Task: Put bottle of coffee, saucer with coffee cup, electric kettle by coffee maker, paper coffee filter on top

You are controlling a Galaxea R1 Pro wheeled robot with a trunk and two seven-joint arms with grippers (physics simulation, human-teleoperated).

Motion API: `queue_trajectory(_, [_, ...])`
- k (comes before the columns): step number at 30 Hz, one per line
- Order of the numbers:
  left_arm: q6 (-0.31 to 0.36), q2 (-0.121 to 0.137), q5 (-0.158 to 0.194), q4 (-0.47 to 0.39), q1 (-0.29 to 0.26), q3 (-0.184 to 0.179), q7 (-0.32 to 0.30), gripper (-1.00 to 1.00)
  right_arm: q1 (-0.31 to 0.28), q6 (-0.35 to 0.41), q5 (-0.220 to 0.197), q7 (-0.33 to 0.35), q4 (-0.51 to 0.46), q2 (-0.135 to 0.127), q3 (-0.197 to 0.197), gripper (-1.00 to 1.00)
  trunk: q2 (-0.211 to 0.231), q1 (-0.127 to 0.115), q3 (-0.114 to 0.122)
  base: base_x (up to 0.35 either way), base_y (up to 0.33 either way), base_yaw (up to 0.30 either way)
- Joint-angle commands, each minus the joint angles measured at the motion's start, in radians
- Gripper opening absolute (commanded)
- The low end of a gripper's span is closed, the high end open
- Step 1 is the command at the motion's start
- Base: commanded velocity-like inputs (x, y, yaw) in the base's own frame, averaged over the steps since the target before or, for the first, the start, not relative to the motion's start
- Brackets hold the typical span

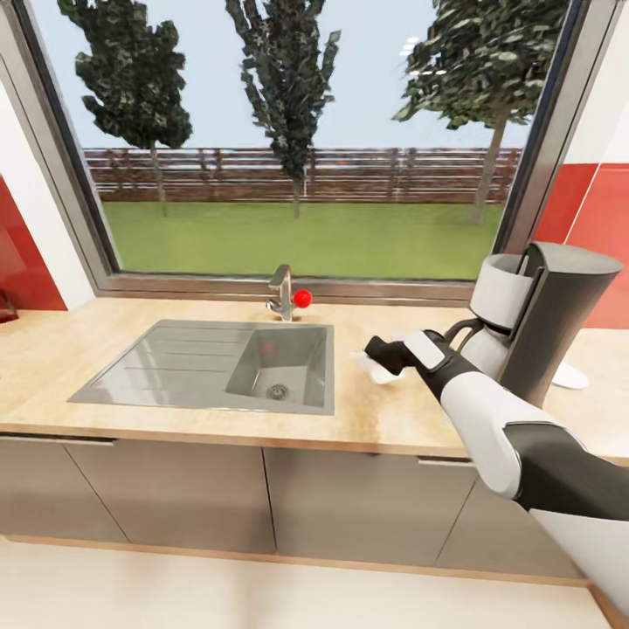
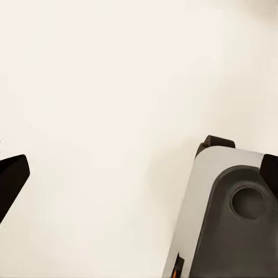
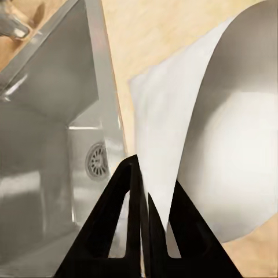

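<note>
Right arm reaching over the tabletop (image 1: 105,367) between the sink (image 1: 218,367) and the coffee maker (image 1: 550,314). The right gripper (image 1: 377,354) is holding the paper coffee filter (image 3: 191,145), its jaws pressing together on the filter's lower edge; the white cone is hanging above the wood-grain surface just beside the sink's rim, near the drain (image 3: 97,160). The coffee maker is standing upright at the right end of the tabletop, with a white saucer (image 1: 570,376) lying just behind its base. The tap (image 1: 281,293) with a red knob (image 1: 302,298) is standing behind the basin. The left gripper (image 2: 139,174) is pointing at a pale floor, jaws standing wide apart.
</note>
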Motion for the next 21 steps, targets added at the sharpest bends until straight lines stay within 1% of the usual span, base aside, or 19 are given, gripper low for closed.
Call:
queue_trajectory(1, [0.0,0.0,0.001,-0.002,0.001,0.004,-0.001,1.0,0.0,0.043,-0.021,0.028,-0.003,-0.004,-0.003,-1.0,0.007,-0.004,0.002,0.0,0.0,0.0])
queue_trajectory(2, [0.0,0.0,0.001,-0.002,0.0,0.004,-0.001,1.0,0.0,0.065,-0.024,0.05,-0.004,-0.005,-0.004,-1.0,0.014,-0.008,0.005,0.0,0.0,0.0])
queue_trajectory(4, [0.0,-0.001,0.001,-0.002,0.0,0.005,-0.001,1.0,0.0,0.163,-0.032,0.147,-0.005,-0.012,-0.005,-1.0,0.028,-0.015,0.012,0.0,0.0,0.0])
queue_trajectory(5, [0.0,-0.001,0.002,-0.002,0.0,0.005,-0.001,1.0,0.0,0.188,-0.034,0.17,-0.005,-0.013,-0.006,-1.0,0.035,-0.019,0.015,0.0,0.0,0.0])
queue_trajectory(7, [0.0,-0.001,0.002,-0.002,0.0,0.005,-0.001,1.0,0.0,0.274,-0.036,0.251,-0.006,-0.019,-0.006,-1.0,0.049,-0.027,0.021,0.0,0.0,0.0])
queue_trajectory(9, [-0.001,-0.001,0.002,-0.001,0.0,0.005,-0.001,1.0,0.0,0.318,-0.038,0.29,-0.006,-0.021,-0.006,-1.0,0.063,-0.035,0.027,0.0,0.0,0.0])
queue_trajectory(12, [-0.002,-0.001,0.003,-0.001,0.0,0.005,-0.001,1.0,0.0,0.356,-0.039,0.316,-0.006,-0.02,-0.007,-1.0,0.084,-0.046,0.037,0.0,0.0,0.0])
queue_trajectory(15, [-0.004,-0.002,0.003,0.009,0.0,0.006,-0.001,1.0,0.0,0.389,-0.041,0.334,-0.006,-0.012,-0.006,-1.0,0.105,-0.058,0.046,0.0,0.0,0.0])
queue_trajectory(21, [-0.006,0.0,0.003,0.022,0.0,0.006,-0.001,1.0,0.001,0.463,-0.035,0.407,0.002,0.01,-0.003,-1.0,0.147,-0.081,0.065,0.0,0.0,0.0])
